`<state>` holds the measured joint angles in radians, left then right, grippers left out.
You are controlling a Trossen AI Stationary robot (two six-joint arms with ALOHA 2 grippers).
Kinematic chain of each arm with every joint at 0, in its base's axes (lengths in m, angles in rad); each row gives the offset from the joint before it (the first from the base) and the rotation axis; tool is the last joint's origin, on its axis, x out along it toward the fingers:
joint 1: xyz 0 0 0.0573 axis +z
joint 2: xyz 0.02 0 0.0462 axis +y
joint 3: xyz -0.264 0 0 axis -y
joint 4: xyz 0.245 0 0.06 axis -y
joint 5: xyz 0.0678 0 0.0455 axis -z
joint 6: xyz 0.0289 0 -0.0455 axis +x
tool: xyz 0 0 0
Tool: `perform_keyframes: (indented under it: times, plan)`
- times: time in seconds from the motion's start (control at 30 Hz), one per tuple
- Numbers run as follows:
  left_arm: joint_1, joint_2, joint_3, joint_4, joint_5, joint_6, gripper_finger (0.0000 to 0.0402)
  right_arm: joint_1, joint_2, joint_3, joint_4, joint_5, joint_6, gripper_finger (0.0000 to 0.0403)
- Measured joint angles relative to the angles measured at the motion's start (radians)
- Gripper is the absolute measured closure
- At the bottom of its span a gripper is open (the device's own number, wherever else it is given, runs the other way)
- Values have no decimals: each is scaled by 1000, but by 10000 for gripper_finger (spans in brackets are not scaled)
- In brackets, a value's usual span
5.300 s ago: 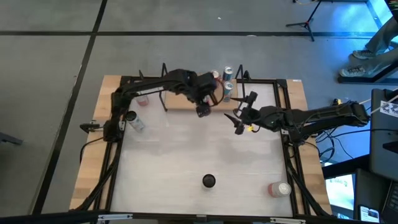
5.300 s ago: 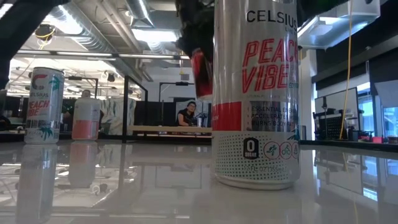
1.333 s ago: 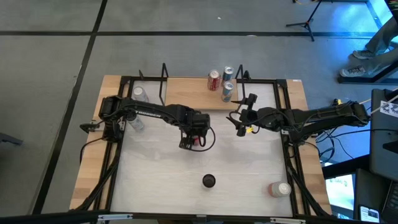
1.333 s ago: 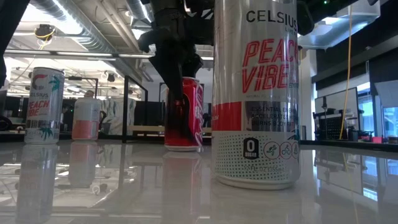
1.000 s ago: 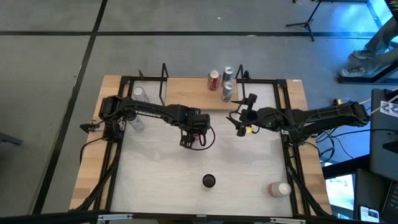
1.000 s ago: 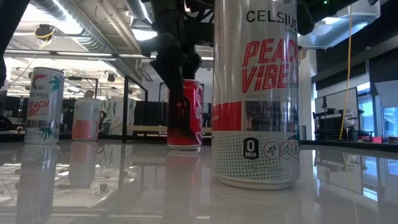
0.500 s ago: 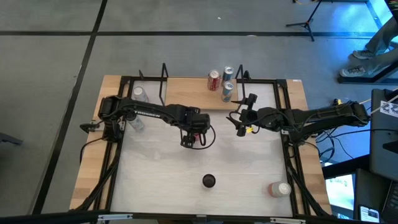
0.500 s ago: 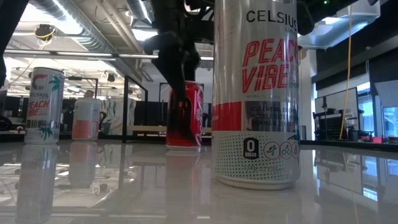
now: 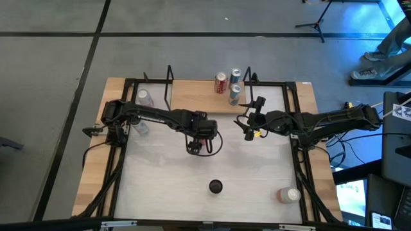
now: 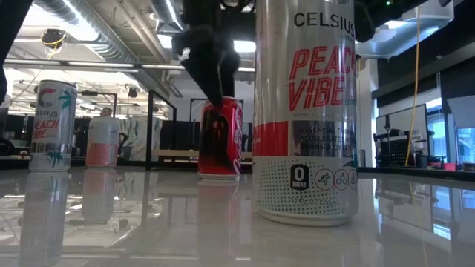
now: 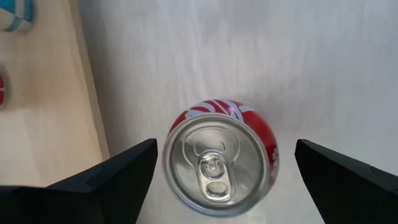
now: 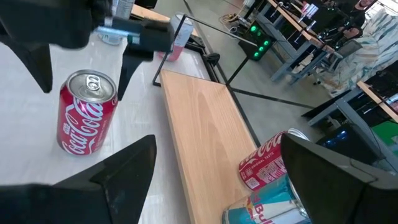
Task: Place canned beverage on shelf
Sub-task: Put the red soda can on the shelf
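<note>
Whitish tabletop (image 9: 192, 186), left hand (image 11: 211, 168) wide (fingers apart) above upright red can (image 11: 217, 158), right hand (image 12: 211, 168) wide

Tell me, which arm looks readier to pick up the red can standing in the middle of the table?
The left one. Its tool hangs right above the red can, fingers open on either side. The right tool waits off to the side, nearer the shelf, open and empty.
</note>
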<state>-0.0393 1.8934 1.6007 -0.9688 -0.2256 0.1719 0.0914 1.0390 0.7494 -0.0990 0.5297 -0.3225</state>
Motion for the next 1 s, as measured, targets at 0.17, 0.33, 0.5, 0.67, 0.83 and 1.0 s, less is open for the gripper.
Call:
perform_keyframes:
  times: [0.17,0.33,0.5,0.67,0.83,1.0]
  plan:
    - [-10,-12,39,-60,1,-71,33,0,15,0,0,0,0,65]
    - [-10,-56,39,-115,-4,-175,33,0,23,0,0,0,-6,65]
    - [-29,-112,25,-125,-72,-250,33,0,23,0,1,0,-7,65]
    - [-55,-241,-111,-111,-156,-355,33,0,23,0,-1,0,-7,65]
    - [-68,-428,-291,-22,-184,-472,33,0,22,0,5,0,-7,65]
    - [-80,-602,-415,45,-184,-591,33,0,22,0,32,0,-8,65]
